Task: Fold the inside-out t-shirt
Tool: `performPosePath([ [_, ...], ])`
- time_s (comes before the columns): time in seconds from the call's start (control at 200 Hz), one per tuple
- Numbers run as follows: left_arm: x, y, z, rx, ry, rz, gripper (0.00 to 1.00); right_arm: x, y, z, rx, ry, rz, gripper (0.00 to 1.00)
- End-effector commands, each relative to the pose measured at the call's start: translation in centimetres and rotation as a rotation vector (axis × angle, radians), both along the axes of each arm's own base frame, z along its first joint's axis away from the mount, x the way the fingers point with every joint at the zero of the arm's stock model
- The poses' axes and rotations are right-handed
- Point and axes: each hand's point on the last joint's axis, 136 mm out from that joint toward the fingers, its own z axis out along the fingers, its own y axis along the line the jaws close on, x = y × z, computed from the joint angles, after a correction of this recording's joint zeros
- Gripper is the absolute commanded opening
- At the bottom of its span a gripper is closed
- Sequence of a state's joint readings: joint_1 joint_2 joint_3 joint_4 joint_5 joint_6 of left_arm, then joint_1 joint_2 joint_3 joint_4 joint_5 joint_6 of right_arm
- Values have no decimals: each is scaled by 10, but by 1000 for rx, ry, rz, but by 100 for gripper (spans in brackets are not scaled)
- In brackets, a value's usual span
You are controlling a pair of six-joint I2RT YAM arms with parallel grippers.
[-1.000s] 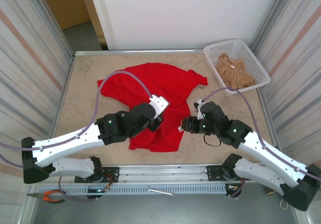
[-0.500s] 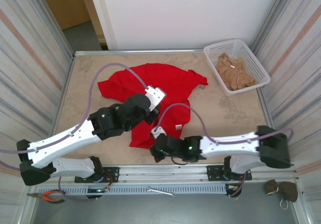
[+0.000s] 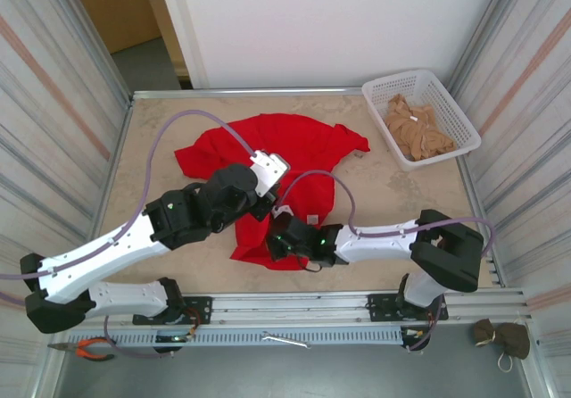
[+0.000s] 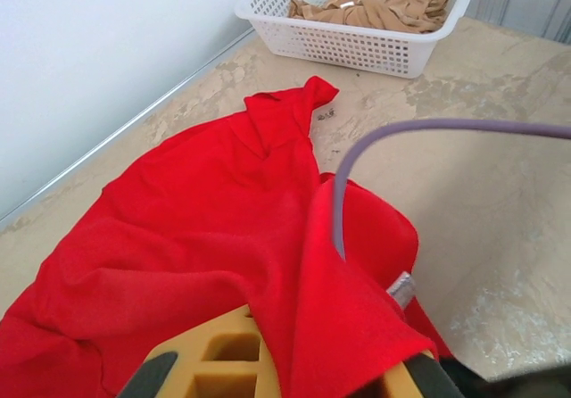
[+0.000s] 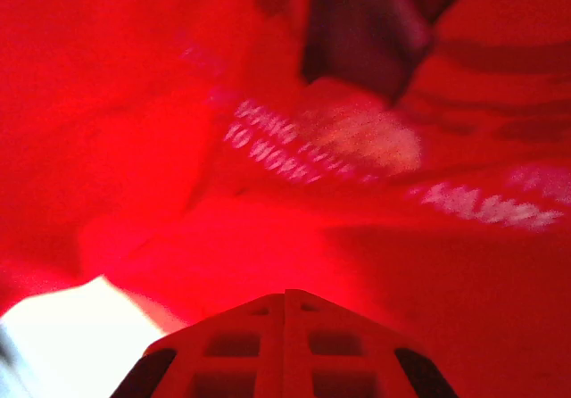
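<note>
Right gripper (image 3: pixel 275 240) has swung leftward across the table since a second ago. It sits at the near edge of the inside-out t-shirt (image 3: pixel 299 144), fingers pressed together against red cloth; caught fabric cannot be confirmed. Left gripper (image 4: pixel 299 367) pinches a raised fold of shirt. Shirt lies crumpled at mid-table (image 3: pixel 401 202), long axis side-to-side, one pointed corner aimed at the basket (image 3: pixel 459 112).

Left tool (image 4: pixel 303 367), right tool (image 5: pixel 285 313) closed.
</note>
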State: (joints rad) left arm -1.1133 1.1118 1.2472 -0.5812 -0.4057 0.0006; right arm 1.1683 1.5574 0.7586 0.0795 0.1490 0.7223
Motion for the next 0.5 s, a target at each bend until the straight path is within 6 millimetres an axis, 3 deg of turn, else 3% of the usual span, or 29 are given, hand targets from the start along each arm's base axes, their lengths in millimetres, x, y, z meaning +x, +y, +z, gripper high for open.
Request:
performPosePath([
  [0.0,-9,-1,29,-89,-5,-46,0,25,-9,17,64,-3,-78,0],
  [0.125,-17,-12,38,-131,17,-92,0,47,-6,40,115,-23,-132,0],
  [0.256,-22,-29,47,-143,27,-142,0,43,14,52,141,-28,-108,0],
  [0.386,-25,-44,54,-153,38,-179,0,34,33,41,122,-15,-115,0],
  [0.491,-33,-55,64,-171,37,-214,0,63,30,27,138,21,-221,0],
])
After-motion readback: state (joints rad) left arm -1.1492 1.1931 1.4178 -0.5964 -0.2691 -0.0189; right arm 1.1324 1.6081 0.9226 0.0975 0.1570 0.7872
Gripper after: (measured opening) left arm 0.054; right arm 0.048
